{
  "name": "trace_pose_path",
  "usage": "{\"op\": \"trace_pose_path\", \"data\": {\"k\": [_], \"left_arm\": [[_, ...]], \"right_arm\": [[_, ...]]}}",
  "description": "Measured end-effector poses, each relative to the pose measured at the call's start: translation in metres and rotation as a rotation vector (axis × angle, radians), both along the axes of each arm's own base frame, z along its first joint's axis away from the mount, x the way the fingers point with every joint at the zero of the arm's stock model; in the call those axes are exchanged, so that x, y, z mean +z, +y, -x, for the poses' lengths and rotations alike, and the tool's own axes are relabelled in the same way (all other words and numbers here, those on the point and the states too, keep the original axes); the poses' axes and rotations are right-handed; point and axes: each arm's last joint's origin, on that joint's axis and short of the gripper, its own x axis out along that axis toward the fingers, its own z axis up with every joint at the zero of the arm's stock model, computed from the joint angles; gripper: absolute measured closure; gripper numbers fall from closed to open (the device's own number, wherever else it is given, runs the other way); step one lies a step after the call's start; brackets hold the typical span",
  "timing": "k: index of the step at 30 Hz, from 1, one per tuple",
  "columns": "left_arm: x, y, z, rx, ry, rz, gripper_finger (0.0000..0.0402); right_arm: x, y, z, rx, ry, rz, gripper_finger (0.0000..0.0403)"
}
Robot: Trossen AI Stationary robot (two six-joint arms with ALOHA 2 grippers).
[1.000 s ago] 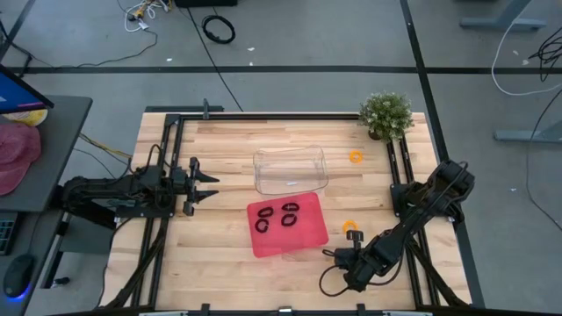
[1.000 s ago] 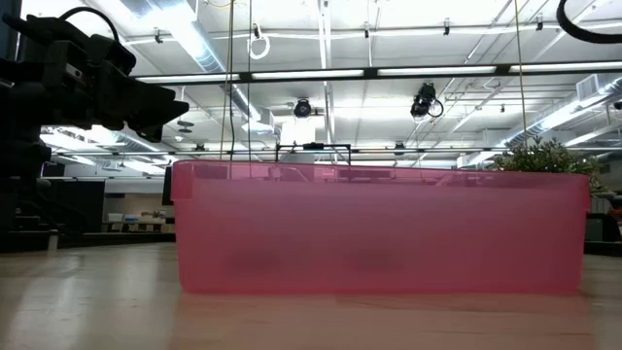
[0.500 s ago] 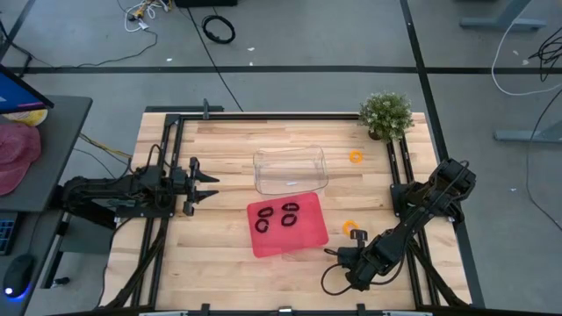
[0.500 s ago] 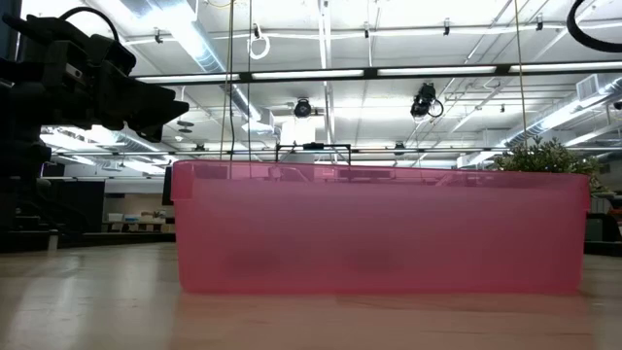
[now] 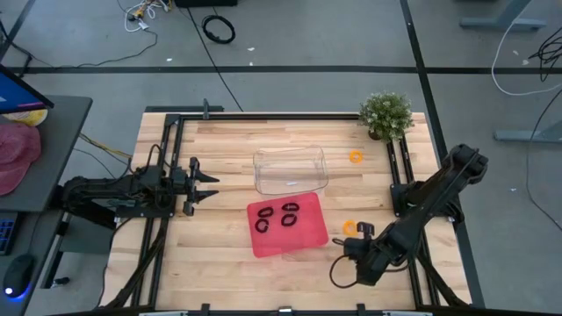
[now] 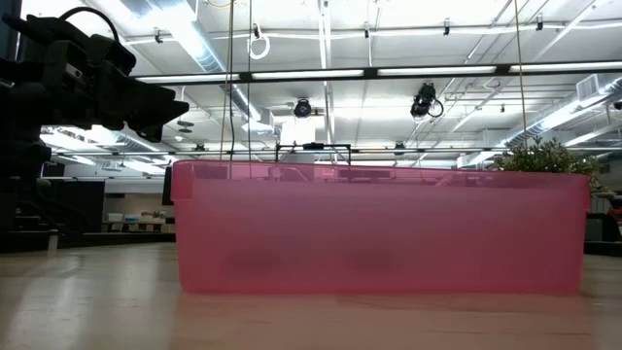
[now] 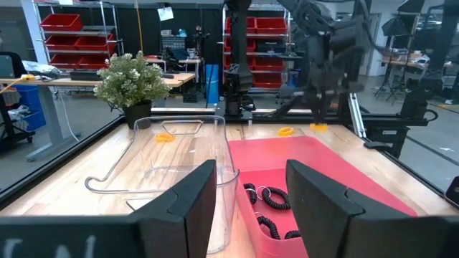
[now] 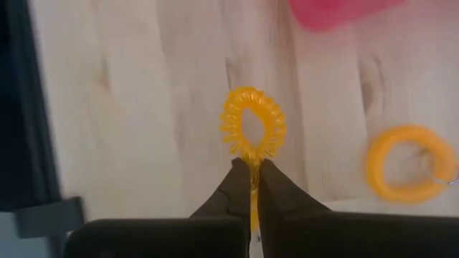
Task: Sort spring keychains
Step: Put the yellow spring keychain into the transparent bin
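My right gripper [image 8: 252, 179] hangs over the table's near right part, shut on an orange spring keychain [image 8: 252, 127]; the high view shows that gripper [image 5: 352, 248] just right of the red tray [image 5: 303, 241]. A second orange keychain [image 5: 350, 227] lies flat on the wood beside it. A third [image 5: 355, 157] lies near the plant. Four black keychains [image 5: 288, 219] lie in the red tray. My left gripper [image 7: 247, 204] stands open and level at the table's left side, holding nothing. My right gripper pinches the orange keychain's coil at one end of the loop [image 8: 252, 159] between its two fingertips. The fingers come from above, slanting steeply down toward the red tray. The loop sticks out past the fingertips; whether its far end touches the wood I cannot tell.
A clear plastic bin [image 5: 291, 169] stands behind the red tray at mid-table. A small potted plant [image 5: 385, 115] sits at the far right corner. Bare wood lies left of the tray and along the near edge. In the low view the red tray [image 6: 379, 228] fills the picture.
My right gripper has risen above the table's near right part, staying shut, with the rise coming in the last half second. Its arm has straightened upward and its cable loop has left the low view.
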Motion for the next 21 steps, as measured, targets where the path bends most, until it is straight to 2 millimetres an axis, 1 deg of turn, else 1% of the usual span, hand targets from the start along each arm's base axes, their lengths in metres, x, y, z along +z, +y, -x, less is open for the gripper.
{"op": "trace_pose_path", "data": {"k": [10,14,21], "left_arm": [[0.0,0.0,0.0,0.0,0.0,0.0,0.0229],[0.0,0.0,0.0,0.0,0.0,0.0,0.0229],[0.0,0.0,0.0,0.0,0.0,0.0,0.0229]], "right_arm": [[0.034,-0.011,0.009,-0.004,-0.127,-0.069,0.0402],[0.046,-0.016,0.011,-0.001,-0.214,-0.052,0.0402],[0.069,-0.029,-0.001,-0.013,-0.447,-0.025,0.0402]]}}
